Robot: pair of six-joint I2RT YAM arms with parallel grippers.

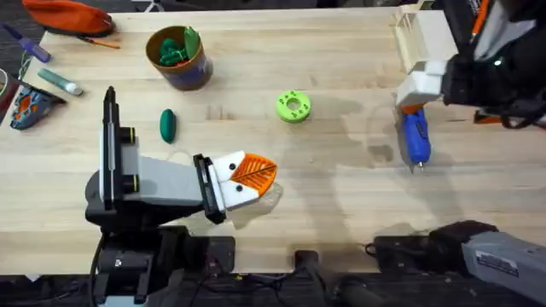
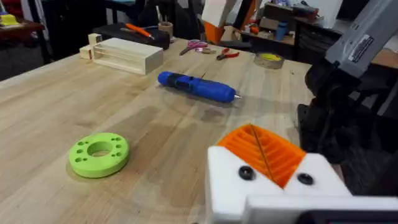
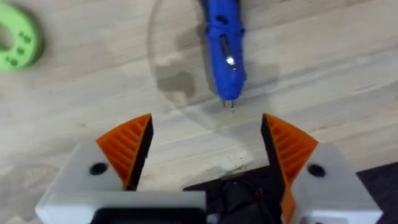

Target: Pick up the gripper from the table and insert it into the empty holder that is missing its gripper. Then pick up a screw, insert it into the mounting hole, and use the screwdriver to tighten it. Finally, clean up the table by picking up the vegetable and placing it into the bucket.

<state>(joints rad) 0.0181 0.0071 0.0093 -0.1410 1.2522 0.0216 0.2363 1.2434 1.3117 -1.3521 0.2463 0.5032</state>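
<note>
We see the blue electric screwdriver point(image 1: 415, 136) lying flat near the right edge of the table point(image 1: 341, 213), its thin bit pointing toward the near edge. The right tool point(image 3: 205, 155) hovers above it with its fingers spread wide. The left tool point(image 2: 267, 155) is closed and empty. We judge the body rigid, smooth and a little slippery, so we would grasp it across the middle, away from the bit.

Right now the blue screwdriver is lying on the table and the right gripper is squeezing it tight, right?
Not quite. The screwdriver is lying on the table, but the right gripper isn't squeezing it. The right wrist view shows its orange fingers spread wide open, with the screwdriver lying just beyond them, untouched.
</note>
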